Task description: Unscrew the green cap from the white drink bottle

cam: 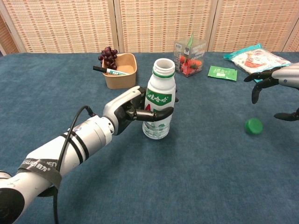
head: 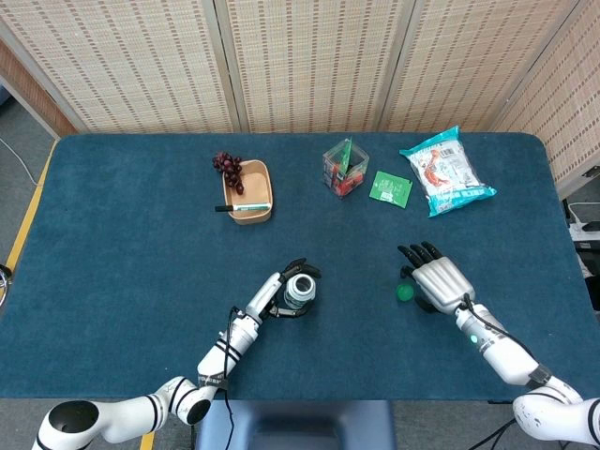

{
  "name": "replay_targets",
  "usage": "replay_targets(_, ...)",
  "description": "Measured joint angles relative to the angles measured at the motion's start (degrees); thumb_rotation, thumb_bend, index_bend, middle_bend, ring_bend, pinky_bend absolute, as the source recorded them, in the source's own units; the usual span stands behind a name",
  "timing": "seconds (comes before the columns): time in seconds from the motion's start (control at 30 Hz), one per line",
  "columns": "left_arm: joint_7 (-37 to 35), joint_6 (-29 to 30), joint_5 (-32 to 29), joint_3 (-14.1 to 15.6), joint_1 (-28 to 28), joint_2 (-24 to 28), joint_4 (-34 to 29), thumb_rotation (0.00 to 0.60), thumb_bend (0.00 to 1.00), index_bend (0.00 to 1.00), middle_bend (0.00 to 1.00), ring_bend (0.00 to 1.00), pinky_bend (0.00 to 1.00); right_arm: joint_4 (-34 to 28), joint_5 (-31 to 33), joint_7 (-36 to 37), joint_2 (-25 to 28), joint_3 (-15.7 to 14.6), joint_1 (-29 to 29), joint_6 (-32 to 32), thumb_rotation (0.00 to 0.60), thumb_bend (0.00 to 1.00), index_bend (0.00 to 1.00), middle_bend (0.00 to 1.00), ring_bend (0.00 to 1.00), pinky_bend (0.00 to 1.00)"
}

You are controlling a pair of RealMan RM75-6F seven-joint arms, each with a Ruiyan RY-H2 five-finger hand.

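White drink bottle [cam: 159, 109]: upright, mouth open, clasped by left robot hand [cam: 135, 109]. Green cap [cam: 253, 125]: off, lying on worktop [cam: 187, 186]. Right robot hand [cam: 275, 91]: fingers spread, empty; unscrewing judged complete, cap already released.

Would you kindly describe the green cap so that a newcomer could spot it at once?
On the blue table, look toward the near right side, just beside the fingertips of the right hand. The green cap lies there alone on the cloth, off the white bottle the left hand holds. It is small, round and plain green.
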Motion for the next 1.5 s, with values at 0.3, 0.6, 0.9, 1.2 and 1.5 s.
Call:
replay_targets(0.3, -1.59, -2.89, -2.82, -1.39, -0.33, 1.51, -2.14, 0.6, 0.48, 0.0, 0.0, 0.0, 0.0, -4.62, 5.7, -4.44, 2.64, 0.29, 1.11, -1.85, 0.6, 0.29, 0.0, 0.0, 0.0, 0.0)
replay_targets(0.6, -3.42, -1.74, -1.5, -0.65, -0.07, 2.29, -2.91, 0.6, 0.41, 0.0, 0.0, 0.0, 0.0, -6.16, 5.14, -2.13, 5.03, 1.09, 0.63, -1.02, 0.6, 0.29, 0.0, 0.0, 0.0, 0.0)
replay_targets(0.9, -2.95, -3.92, -1.96, 0.44, -0.07, 2.55, -1.53, 0.6, 0.43, 0.0, 0.0, 0.0, 0.0, -9.57, 3.24, -1.21, 7.94, 1.21, 0.02, -0.07, 0.6, 0.29, 0.0, 0.0, 0.0, 0.0)
replay_targets(1.2, -0.69, -3.66, -0.32, 2.2, -0.03, 5.04, -2.93, 0.6, 0.37, 0.0, 0.0, 0.0, 0.0, -11.09, 2.25, -0.05, 9.59, 0.96, -0.34, -0.77, 0.6, 0.29, 0.0, 0.0, 0.0, 0.0)
replay_targets(1.5, 6.79, -2.24, 0.07, 2.99, 0.72, 8.66, -4.11, 0.6, 0.35, 0.0, 0.0, 0.0, 0.0, -11.18, 1.02, 1.88, 10.15, 1.09, -0.68, -1.1, 0.6, 0.29, 0.0, 0.0, 0.0, 0.0)
